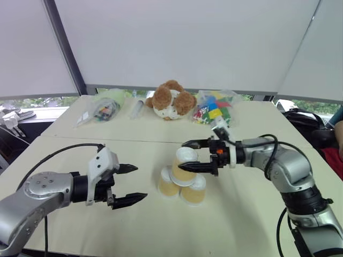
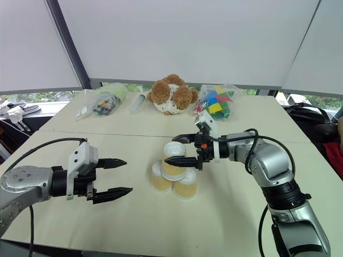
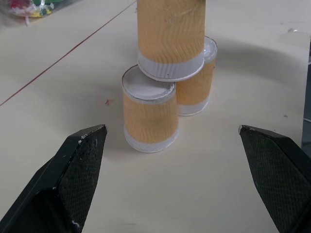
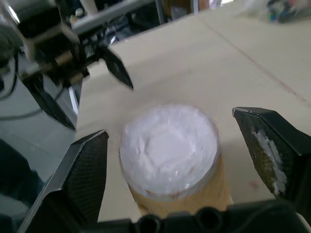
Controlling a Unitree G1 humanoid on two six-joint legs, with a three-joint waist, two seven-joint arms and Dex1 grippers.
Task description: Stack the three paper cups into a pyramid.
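- Three paper cups stand upside down as a pyramid near the middle of the head views, on the pale counter (image 1: pixel 80 214): a left base cup (image 1: pixel 168 182) and a right base cup (image 1: pixel 193 190) side by side and touching, and a top cup (image 1: pixel 184 165) resting across their white bases.
- Right hand (image 1: pixel 188 156) reaches in level from the right of the frame, its two black fingers spread wide on either side of the top cup, one behind it and one in front; in the right wrist view there is a gap between each finger and the cup, so nothing is gripped.
- Left hand (image 1: pixel 131 184) hangs at the lower left of the frame, well apart from the pyramid, its fingers wide open and empty, pointing toward the cups.
- Along the far edge of the counter, at upper centre, sits a brown teddy bear (image 1: pixel 170 100), between a clear bag of small items (image 1: pixel 102 110) on its left and a bag of coloured blocks (image 1: pixel 214 107) on its right.
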